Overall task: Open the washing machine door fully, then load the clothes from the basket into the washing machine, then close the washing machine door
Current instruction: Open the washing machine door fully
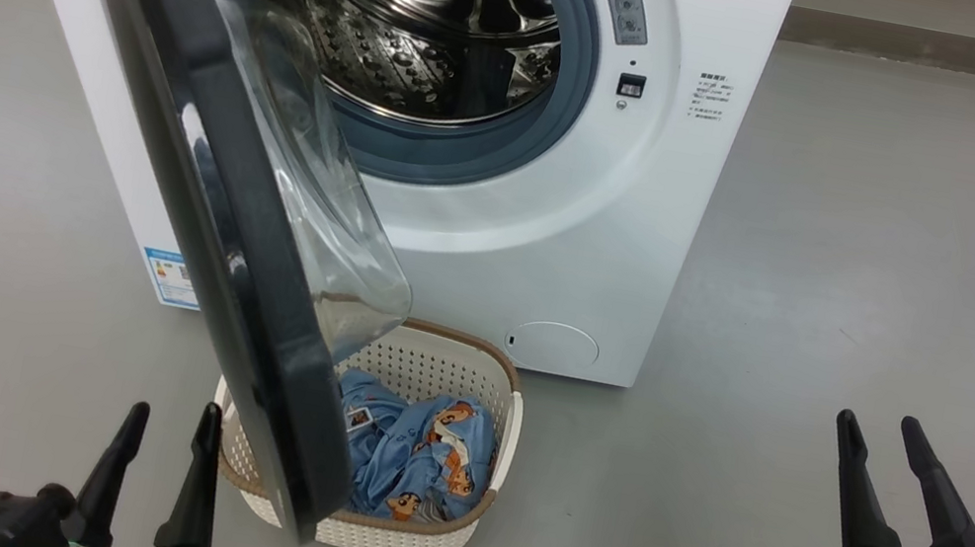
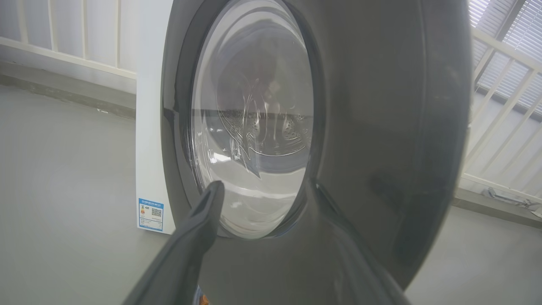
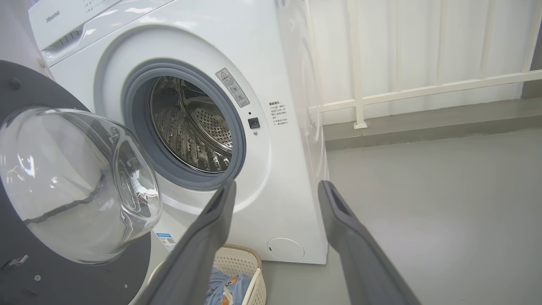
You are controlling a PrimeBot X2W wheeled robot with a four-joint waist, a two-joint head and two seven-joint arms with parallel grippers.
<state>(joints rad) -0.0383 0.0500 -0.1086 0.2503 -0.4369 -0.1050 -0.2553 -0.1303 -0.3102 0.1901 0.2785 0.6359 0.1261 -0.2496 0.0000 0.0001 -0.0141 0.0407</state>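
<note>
The white washing machine (image 1: 551,255) stands ahead with its steel drum (image 1: 414,10) exposed. The washing machine door (image 1: 205,113) is swung out toward me, partway open, its glass bowl overhanging the cream basket (image 1: 451,367) on the floor. Light blue clothes (image 1: 416,451) lie in the basket. My left gripper (image 1: 177,409) is open, just left of the door's lower edge; in the left wrist view the gripper (image 2: 264,184) faces the door (image 2: 381,127) from its outer side. Apart from everything at the lower right, my right gripper (image 1: 877,423) is open and empty. From that wrist, the gripper (image 3: 277,184) points at the machine (image 3: 271,63) above the basket (image 3: 250,258).
Grey floor (image 1: 848,277) spreads wide to the right of the machine and to the left. A white railing (image 3: 402,89) runs along the wall behind. A blue label (image 1: 171,276) sits low on the machine's left corner.
</note>
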